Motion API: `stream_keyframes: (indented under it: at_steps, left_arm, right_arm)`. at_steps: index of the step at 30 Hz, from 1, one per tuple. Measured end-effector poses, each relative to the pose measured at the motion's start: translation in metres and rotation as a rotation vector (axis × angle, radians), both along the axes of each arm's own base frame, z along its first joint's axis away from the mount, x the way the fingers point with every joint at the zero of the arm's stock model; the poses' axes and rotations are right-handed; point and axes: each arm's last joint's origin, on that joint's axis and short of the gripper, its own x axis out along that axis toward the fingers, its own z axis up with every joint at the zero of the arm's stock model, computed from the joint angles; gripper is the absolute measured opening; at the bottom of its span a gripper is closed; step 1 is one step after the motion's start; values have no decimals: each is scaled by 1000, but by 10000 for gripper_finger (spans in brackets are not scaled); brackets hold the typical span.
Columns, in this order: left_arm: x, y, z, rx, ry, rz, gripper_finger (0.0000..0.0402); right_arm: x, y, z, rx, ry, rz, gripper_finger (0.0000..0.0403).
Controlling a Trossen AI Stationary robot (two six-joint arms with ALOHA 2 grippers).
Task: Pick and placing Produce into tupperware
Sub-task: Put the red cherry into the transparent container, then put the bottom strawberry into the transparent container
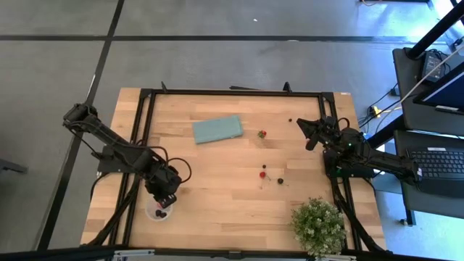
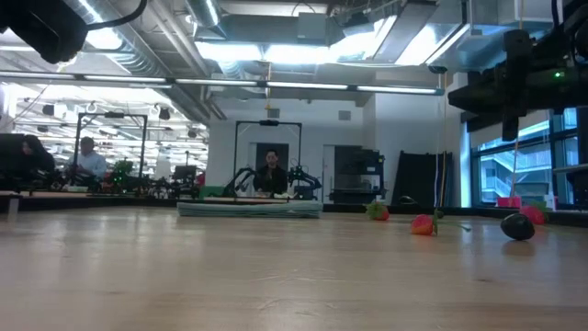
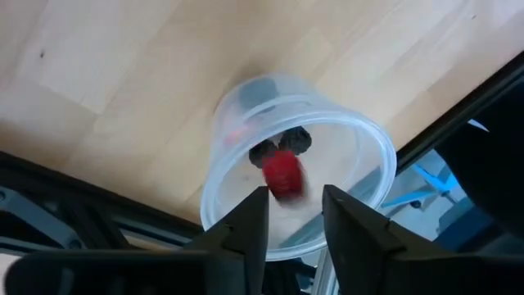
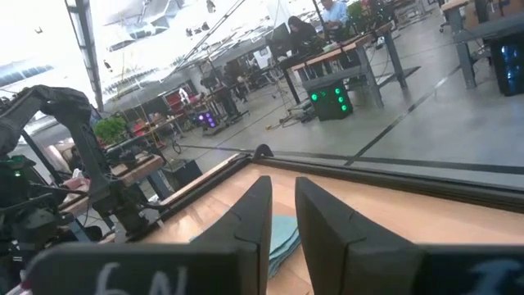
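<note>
Hovering my left hand [image 3: 293, 215] right over the tupperware [image 3: 299, 168] near the table's [image 1: 217, 196] front left corner, I have my fingers parted a little, and a red berry [image 3: 282, 174] shows just past the tips, blurred, seemingly dropping free, so I judge I am gripping nothing. Inside the cup, beside it, lie a couple of dark berries [image 3: 278, 146]. From above, the tupperware shows under my left hand with dark and reddish bits in it. That puts a few pieces in, as far as I can count. Left out on the boards are a red piece [image 1: 262, 134] near the teal-blue rectangle [image 1: 217, 129], another red piece [image 1: 263, 175] and a dark piece [image 1: 280, 180] mid-table, and a tiny dark speck [image 1: 290, 120] toward the far edge. My right hand [image 4: 282, 215] waits raised by the table's right edge, fingers nearly together with only a slim gap, empty. The potted plant [image 1: 317, 226] sits at the front right. I judge the job is roughly half done.
</note>
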Motion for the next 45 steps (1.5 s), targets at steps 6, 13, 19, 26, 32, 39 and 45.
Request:
stream_keyframes:
  at_steps: [6, 13, 19, 26, 32, 39, 45]
  left_arm:
    - [0, 0, 0, 2, -2, 1, 126]
    - [2, -2, 1, 1, -71, -64, 141]
    - [1, 0, 22, 33, -244, -86, 145]
    - [6, 15, 70, 460, -752, -90, 134]
    - [21, 33, 96, 741, -1031, -47, 126]
    - [49, 57, 98, 844, -1166, -71, 118]
    - [85, 85, 75, 775, -1308, -131, 110]
  right_arm:
    - [0, 0, 0, 2, -2, 0, 61]
    - [0, 0, 0, -1, -3, 0, 61]
    - [0, 0, 2, -6, -16, -1, 61]
    - [0, 0, 3, -6, -29, 0, 61]
    - [0, 0, 3, -9, -29, 0, 61]
    - [0, 0, 3, -14, -26, -1, 61]
    - [0, 0, 3, -42, -7, -4, 61]
